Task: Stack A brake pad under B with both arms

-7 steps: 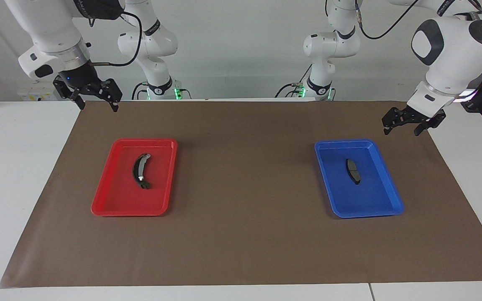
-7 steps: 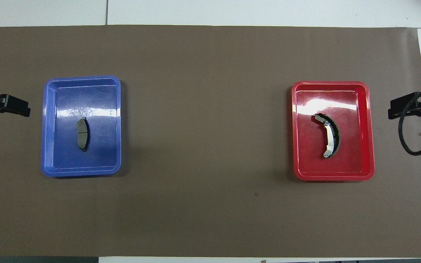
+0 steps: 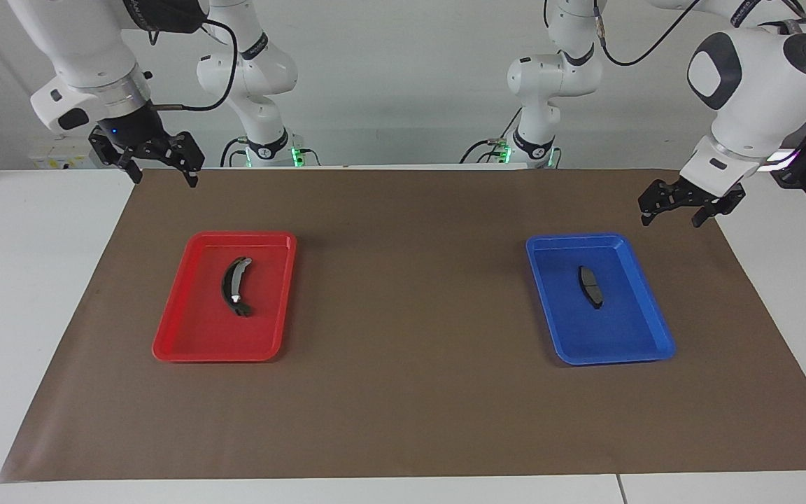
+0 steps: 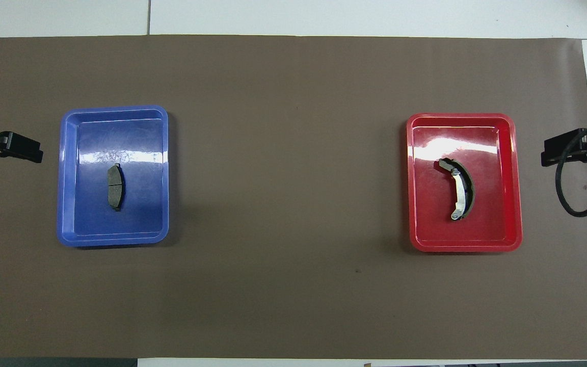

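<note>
- The fingers of the left gripper (image 3: pixel 679 204) are seen spread apart with nothing between them; it is held in the air over the brown mat's (image 3: pixel 403 392) edge at the left arm's end of the table, just beside the blue tray (image 3: pixel 644 336).
- The fingers of the right gripper (image 3: pixel 161 166) are likewise seen apart and empty, raised over the mat's edge at the right arm's end.
- The short brake pad (image 3: pixel 590 286) is found lying flat in the blue tray.
- The curved brake shoe (image 3: pixel 234 284) is found lying in the red tray (image 3: pixel 186 343), well apart from the pad.
- Against the earlier frame, almost nothing is changed: both grippers are shifted only slightly, and pad, shoe and trays are left where they were.
</note>
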Controlling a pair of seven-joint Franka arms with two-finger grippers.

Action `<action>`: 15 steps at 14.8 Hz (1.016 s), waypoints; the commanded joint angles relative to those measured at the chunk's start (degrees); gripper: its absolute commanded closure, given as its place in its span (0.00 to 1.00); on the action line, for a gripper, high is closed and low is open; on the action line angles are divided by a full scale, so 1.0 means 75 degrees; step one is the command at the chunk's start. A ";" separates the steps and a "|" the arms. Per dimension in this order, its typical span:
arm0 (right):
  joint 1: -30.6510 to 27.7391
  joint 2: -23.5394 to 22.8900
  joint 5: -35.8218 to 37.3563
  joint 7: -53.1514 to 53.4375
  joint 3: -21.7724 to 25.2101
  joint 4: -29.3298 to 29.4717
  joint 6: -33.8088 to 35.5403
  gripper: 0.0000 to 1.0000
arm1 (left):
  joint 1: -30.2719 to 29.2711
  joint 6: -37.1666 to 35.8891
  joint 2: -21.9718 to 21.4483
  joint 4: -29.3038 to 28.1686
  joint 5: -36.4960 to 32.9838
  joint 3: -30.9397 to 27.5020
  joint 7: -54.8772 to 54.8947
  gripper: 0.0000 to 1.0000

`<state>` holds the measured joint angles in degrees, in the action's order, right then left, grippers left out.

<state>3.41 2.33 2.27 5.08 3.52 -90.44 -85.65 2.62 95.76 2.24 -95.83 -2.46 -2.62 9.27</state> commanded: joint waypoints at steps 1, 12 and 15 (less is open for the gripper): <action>-0.0021 0.0017 0.0025 -0.0104 -0.0035 -0.0035 -0.0076 0.00 | 0.0037 -0.0099 -0.0205 -0.0220 -0.0059 0.0021 -0.0099 0.01; -0.0033 0.0017 0.0025 -0.0103 -0.0047 -0.0035 -0.0064 0.00 | 0.0236 0.1187 -0.0498 -0.1331 0.0000 0.0044 -0.0064 0.01; -0.0021 0.0017 0.0025 -0.0115 -0.0047 -0.0035 -0.0064 0.00 | 0.0260 0.2216 -0.0498 -0.2220 0.0000 0.0044 -0.0099 0.01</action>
<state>3.42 2.33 2.27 5.08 3.47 -90.44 -85.65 3.83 106.48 0.69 -105.67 -2.43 -1.91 9.27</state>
